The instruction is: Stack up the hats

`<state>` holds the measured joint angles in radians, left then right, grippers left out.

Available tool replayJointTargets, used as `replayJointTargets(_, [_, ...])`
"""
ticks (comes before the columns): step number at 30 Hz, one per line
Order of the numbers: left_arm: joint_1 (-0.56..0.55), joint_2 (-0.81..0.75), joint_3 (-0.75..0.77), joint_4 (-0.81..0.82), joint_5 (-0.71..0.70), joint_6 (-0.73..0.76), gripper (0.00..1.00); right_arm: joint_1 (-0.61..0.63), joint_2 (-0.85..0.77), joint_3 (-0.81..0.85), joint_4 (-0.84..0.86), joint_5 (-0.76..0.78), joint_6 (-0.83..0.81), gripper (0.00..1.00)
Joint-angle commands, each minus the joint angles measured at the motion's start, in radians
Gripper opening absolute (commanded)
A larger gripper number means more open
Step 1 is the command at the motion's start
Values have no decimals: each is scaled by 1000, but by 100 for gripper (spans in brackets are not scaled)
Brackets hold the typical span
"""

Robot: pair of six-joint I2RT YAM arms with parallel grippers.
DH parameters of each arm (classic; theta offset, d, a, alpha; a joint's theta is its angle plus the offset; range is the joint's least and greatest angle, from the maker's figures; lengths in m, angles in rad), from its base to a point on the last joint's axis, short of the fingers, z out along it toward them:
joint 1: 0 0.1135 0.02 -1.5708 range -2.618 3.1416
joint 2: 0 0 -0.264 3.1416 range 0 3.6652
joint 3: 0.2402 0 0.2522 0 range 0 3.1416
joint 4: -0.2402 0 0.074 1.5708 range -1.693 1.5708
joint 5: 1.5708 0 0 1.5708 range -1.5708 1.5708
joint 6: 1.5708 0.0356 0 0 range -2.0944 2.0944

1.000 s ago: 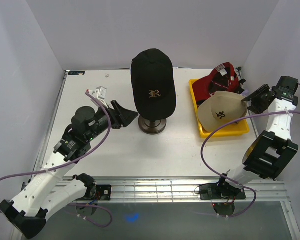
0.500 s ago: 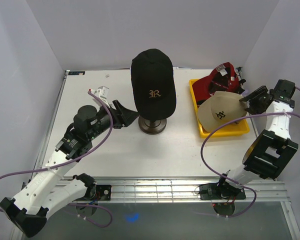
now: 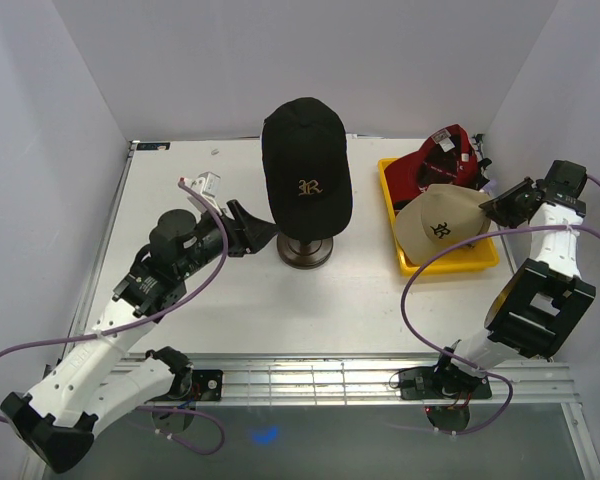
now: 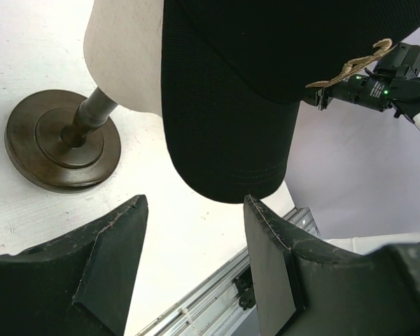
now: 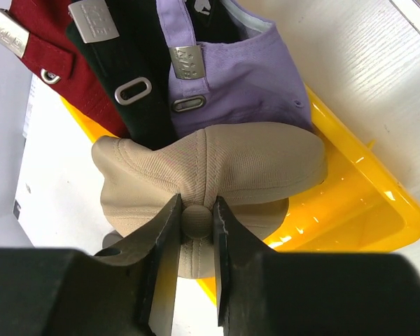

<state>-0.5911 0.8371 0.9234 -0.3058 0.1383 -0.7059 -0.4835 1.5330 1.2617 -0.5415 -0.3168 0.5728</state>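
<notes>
Pinch: my right fingers (image 5: 164, 252) are closed together on the small top button of the tan cap (image 5: 217, 164). One pad sits on each side of the button, and a fold of crown cloth is caught between them. The cap lies straight ahead of the tips in the yellow tray (image 5: 357, 203). Past it, deeper in the tray, are the lavender cap (image 5: 245, 77), a black cap (image 5: 143, 56) and the red cap (image 5: 56, 63), with their strap ends towards me.

Judgement: this is a small hold. I should lift slowly and straight up so the brim clears the tray wall and the cloth doesn't slide out. The cap will probably hang and swing from the button, so no quick turns while carrying it.

My left fingers (image 4: 112, 245) stand wide apart and hold nothing. The brim of the lettered black cap (image 4: 231, 105) hangs just beyond their tips. That cap sits on the pale head form (image 4: 122, 56), above its dark round foot (image 4: 52, 143).

Judgement: these fingers could steady that brim while the tan cap comes down over it, with the two brims lined up.
</notes>
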Motion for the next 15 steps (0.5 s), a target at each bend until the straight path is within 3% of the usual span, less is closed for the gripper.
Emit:
replayJointTargets(1, [4, 2, 17, 7, 1, 14, 67, 6, -27, 21, 14, -7, -4, 8])
replayJointTargets(6, [5, 14, 37, -13, -8, 20, 67, 8, -88, 90, -38, -54, -7, 8])
replayJointTargets(15, [4, 34, 91, -73, -32, 28, 67, 14, -197, 364, -173, -215, -8, 8])
